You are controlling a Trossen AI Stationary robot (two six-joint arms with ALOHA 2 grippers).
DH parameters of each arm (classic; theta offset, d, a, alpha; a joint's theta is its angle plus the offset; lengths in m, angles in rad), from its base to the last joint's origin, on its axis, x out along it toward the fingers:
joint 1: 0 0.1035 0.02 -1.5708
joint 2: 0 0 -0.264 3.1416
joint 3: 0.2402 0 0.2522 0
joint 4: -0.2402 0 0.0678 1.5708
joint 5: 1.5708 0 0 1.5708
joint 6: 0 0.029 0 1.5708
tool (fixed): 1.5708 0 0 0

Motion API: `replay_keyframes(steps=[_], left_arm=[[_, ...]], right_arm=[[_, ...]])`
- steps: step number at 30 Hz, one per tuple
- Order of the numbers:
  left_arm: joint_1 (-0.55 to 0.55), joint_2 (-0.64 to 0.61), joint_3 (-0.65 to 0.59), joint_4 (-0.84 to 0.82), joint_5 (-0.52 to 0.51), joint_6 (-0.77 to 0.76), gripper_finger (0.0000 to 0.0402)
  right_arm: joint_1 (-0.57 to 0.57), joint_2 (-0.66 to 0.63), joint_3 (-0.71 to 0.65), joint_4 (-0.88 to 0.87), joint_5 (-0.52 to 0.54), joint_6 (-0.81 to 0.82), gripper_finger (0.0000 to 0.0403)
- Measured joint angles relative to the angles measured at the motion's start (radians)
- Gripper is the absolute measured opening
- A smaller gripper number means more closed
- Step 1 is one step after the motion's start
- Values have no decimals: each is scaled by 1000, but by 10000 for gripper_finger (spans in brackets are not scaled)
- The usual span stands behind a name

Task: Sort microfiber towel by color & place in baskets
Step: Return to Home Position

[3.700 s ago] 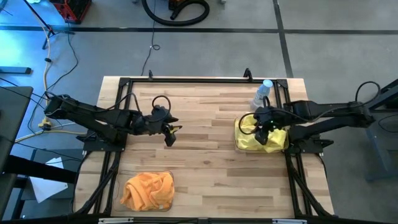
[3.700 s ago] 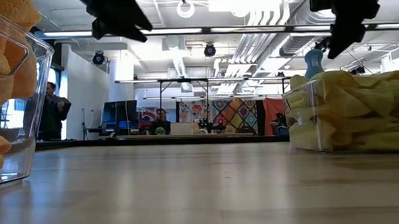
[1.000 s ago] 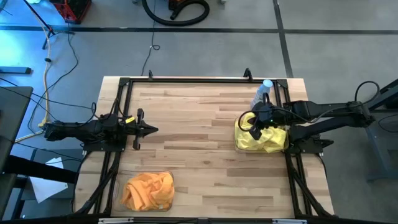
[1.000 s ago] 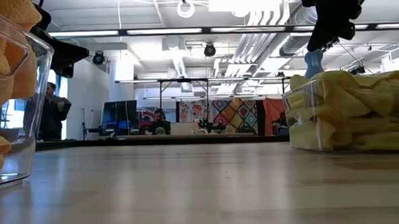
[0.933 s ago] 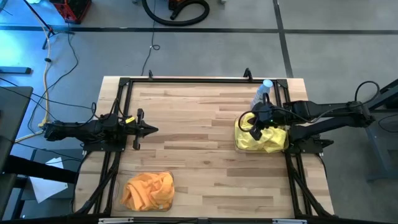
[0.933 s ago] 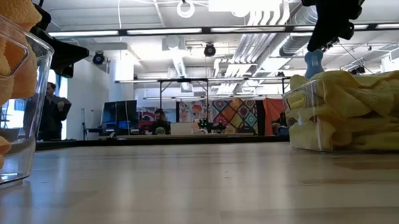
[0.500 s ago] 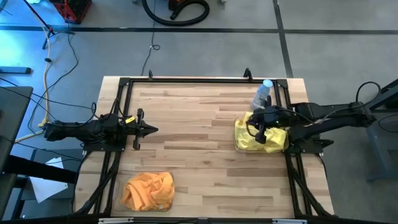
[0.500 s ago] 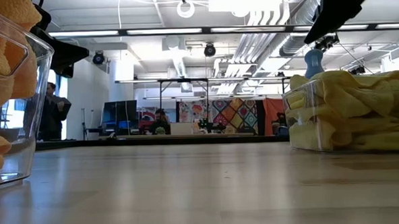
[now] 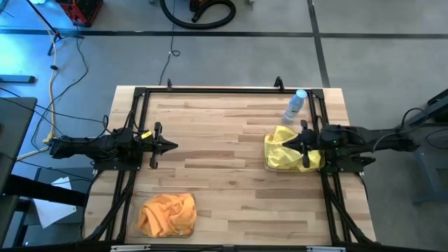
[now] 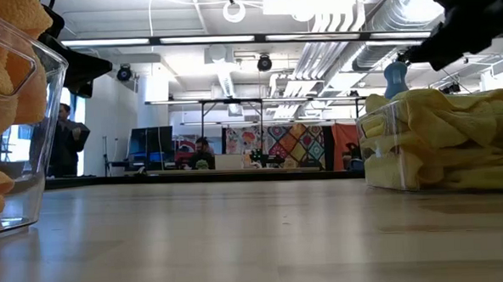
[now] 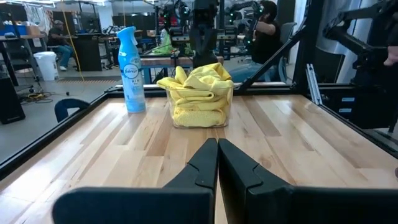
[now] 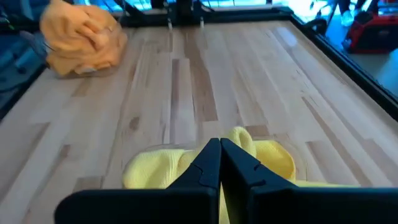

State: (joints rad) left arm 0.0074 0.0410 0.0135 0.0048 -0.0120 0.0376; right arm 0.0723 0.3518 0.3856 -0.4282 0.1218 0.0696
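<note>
Now right pincer (image 9: pixel 301 145) tilted over yellow towels (image 9: pixel 278 155), closed, left pincer (image 9: pixel 171 146) drawn back, closed.

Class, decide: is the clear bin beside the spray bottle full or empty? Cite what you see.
Full. Yellow towels are heaped above the rim of the bin; the right gripper hovers over it, shut.

mid table (image 9: pixel 224 161) open | obst: yellow bin (image 10: pixel 375 144) + bottle (image 9: pixel 295 105) R edge, orange bin (image 10: pixel 38 125) near-L corner
</note>
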Motion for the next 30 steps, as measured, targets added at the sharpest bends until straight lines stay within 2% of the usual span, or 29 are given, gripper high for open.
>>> replay_keyframes(steps=[4,13,23,30], left_arm=[[0,0,0,0,0,0,0],[0,0,0,0,0,0,0],[0,0,0,0,-1,0,0],[0,0,0,0,-3,0,0]], right_arm=[[0,-130,-49,7,-23,-2,0],[0,-346,-182,228,-36,-40,0],[0,-350,-374,493,-50,1,0],[0,-348,-376,469,-51,-46,0]])
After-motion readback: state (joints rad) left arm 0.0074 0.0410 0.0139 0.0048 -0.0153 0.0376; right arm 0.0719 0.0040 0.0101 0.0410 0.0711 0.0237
